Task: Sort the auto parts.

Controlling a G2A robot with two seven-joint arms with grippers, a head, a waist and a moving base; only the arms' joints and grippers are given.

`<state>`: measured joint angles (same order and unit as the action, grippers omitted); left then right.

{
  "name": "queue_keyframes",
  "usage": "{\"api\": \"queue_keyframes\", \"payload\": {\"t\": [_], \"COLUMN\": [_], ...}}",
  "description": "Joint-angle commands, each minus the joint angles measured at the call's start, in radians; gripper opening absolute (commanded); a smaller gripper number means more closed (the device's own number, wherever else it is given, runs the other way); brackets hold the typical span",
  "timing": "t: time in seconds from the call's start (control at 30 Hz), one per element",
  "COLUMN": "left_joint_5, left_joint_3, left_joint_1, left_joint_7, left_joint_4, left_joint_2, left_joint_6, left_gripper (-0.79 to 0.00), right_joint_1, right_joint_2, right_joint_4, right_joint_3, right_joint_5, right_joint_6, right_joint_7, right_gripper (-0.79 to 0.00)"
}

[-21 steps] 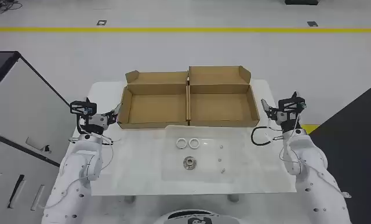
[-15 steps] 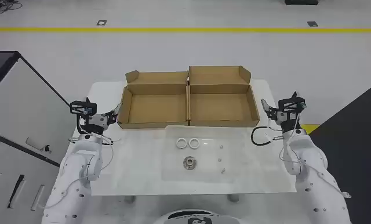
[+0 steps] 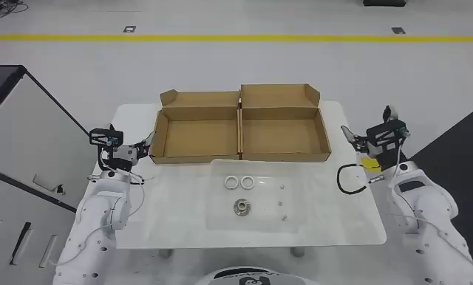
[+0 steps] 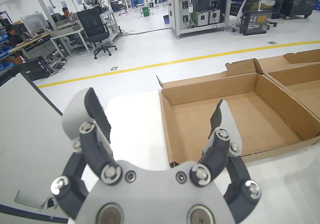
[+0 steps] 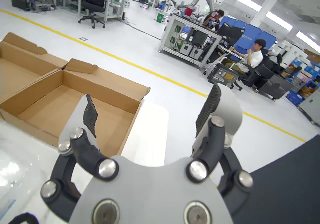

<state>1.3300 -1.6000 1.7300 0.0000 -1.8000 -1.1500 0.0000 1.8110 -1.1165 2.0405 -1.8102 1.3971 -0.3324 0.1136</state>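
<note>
- Beside the outer wall of the left box (image 3: pixel 157 137), the left gripper (image 4: pixel 157 109) hangs with its jaws apart and nothing between them.
- Off the outer end of the right box (image 3: pixel 325 137), near the worktop (image 3: pixel 332 218) edge, the right gripper (image 5: pixel 150 103) is likewise spread wide and holds nothing.
- On the robot's side of the boxes, roughly in line with their shared wall, lie the parts. Two rings (image 3: pixel 231 182) sit just beside each other, nearest the boxes. A hub (image 3: pixel 241 207) lies beyond them, and three small bolts (image 3: pixel 281 204) are strung out to one side.
- None of the parts has reached a box, so sorting looks not yet begun; the step in hand is the first pick.
- Next, one gripper likely has to leave its box end, come over the parts and descend with jaws spread around a single piece.
- Since the rings are so close together, taking one without nudging the other calls for a careful line; the bolts need a fine pinch.
</note>
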Motion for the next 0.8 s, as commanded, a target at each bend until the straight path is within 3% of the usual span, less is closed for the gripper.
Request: {"api": "queue_keyframes", "payload": {"t": [0.0, 0.2, 0.37, 0.63, 0.77], "left_joint_5": [0.0, 0.0, 0.0, 0.0, 0.0], "left_joint_3": [0.0, 0.0, 0.0, 0.0, 0.0], "left_joint_1": [0.0, 0.0, 0.0, 0.0, 0.0], "left_joint_7": [0.0, 0.0, 0.0, 0.0, 0.0], "left_joint_4": [0.0, 0.0, 0.0, 0.0, 0.0], "left_joint_2": [0.0, 0.0, 0.0, 0.0, 0.0], "left_joint_6": [0.0, 0.0, 0.0, 0.0, 0.0], "left_gripper": [0.0, 0.0, 0.0, 0.0, 0.0], "right_joint_1": [-0.004, -0.046, -0.117, -0.281, -0.338], "right_joint_2": [0.007, 0.031, 0.051, 0.082, 0.11], "right_joint_4": [0.042, 0.158, 0.198, 0.229, 0.235], "right_joint_3": [-0.04, -0.104, -0.085, 0.041, 0.147], "right_joint_5": [-0.009, -0.064, -0.141, -0.294, -0.33], "right_joint_6": [-0.097, -0.369, -0.522, -0.635, -0.598], "right_joint_7": [0.055, 0.246, 0.43, 0.717, 0.776], "right_gripper": [0.0, 0.0, 0.0, 0.0, 0.0]}}
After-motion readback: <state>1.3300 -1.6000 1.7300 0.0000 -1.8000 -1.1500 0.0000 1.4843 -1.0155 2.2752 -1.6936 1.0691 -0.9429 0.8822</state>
